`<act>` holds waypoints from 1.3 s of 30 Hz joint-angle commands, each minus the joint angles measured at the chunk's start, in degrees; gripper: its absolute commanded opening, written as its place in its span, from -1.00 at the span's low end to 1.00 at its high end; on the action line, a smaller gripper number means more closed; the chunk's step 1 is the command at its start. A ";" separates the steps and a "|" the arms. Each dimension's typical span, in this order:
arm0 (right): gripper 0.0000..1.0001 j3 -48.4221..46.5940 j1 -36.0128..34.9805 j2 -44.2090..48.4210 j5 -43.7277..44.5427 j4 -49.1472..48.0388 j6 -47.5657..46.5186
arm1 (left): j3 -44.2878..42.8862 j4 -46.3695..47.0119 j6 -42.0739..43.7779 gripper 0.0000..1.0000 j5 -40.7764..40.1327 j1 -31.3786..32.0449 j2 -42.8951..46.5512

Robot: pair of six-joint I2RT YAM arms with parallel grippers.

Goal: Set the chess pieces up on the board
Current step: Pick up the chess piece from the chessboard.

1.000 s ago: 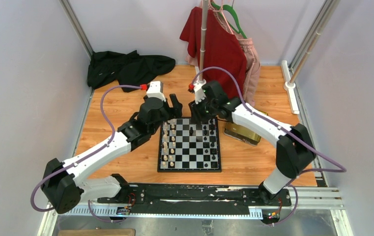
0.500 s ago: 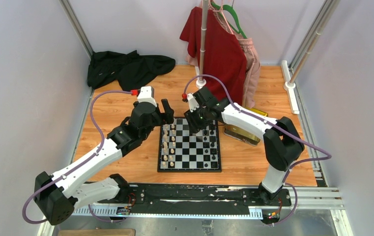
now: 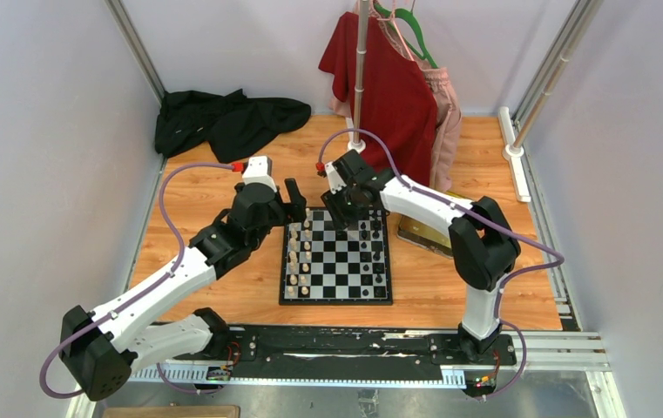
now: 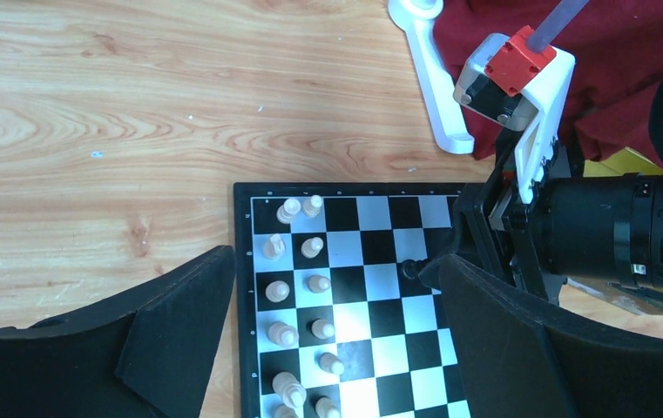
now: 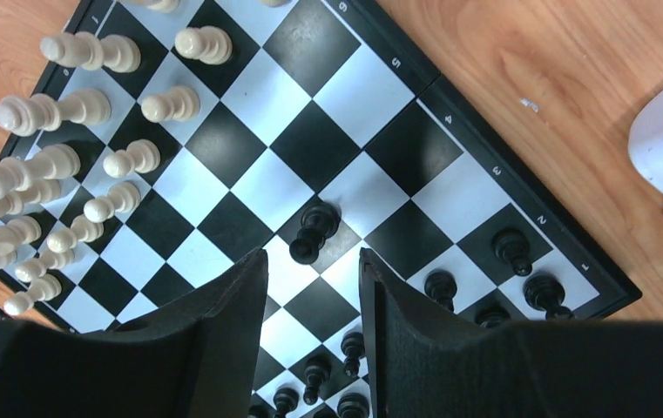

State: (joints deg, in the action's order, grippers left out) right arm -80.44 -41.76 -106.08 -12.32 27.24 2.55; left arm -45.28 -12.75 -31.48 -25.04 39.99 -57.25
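The right gripper (image 5: 312, 261) hung low over the far half of the board (image 3: 336, 299), its jaws parted and holding nothing. A lone black piece (image 5: 314, 231) sat dead ahead, at 12 o'clock from the gap between its fingers (image 5: 223, 340). The piece stood on a mid-board square, apart from both sets. The other black pieces (image 5: 510, 246) lined the edge at its 4 o'clock, and the cream-white pieces (image 5: 127, 157) were ranked away at its 9 o'clock. It appeared to stand upright, long axis vertical, though the steep view made that hard to confirm.

The left gripper (image 4: 336, 261), also spread wide and empty, hovered by the board's 11 o'clock corner. What seemed to be the same black piece lay off at its 3 o'clock, beside its right finger. The right arm looked much the nearer. A short advance toward 12 o'clock would likely bracket the piece from its 9 and 3 o'clock sides.
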 commanded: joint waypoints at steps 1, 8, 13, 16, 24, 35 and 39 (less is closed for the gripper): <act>-0.06 -2.61 -0.53 -1.93 1.42 2.25 -1.12 | -0.17 0.69 1.09 0.86 0.11 -1.19 0.58; -0.10 -3.13 -0.52 -3.32 0.90 2.68 -0.74 | 0.26 1.06 1.18 0.86 1.08 -2.31 0.64; -0.25 -3.32 -0.60 -4.02 0.57 2.97 -0.61 | 0.58 1.28 1.12 0.86 1.63 -2.91 0.65; -0.33 -3.45 -0.61 -4.47 0.41 3.18 -0.59 | 0.84 1.33 0.91 0.86 1.81 -3.14 0.73; -0.77 -3.35 -0.61 -4.02 1.47 3.60 -0.52 | 1.16 1.41 0.57 0.86 2.10 -3.49 0.96; -0.93 -2.66 -0.97 -0.06 4.21 4.71 -0.88 | 1.16 1.11 0.29 0.87 1.62 -3.51 1.05; -0.95 -2.54 -0.97 2.06 5.60 5.76 -1.12 | 1.17 1.02 0.08 0.87 1.16 -3.51 0.98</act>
State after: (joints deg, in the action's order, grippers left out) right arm -82.39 -41.95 -107.92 -9.15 30.57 2.09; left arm -44.34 -12.58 -31.07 -22.98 36.82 -57.23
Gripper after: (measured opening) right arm 0.184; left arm 0.932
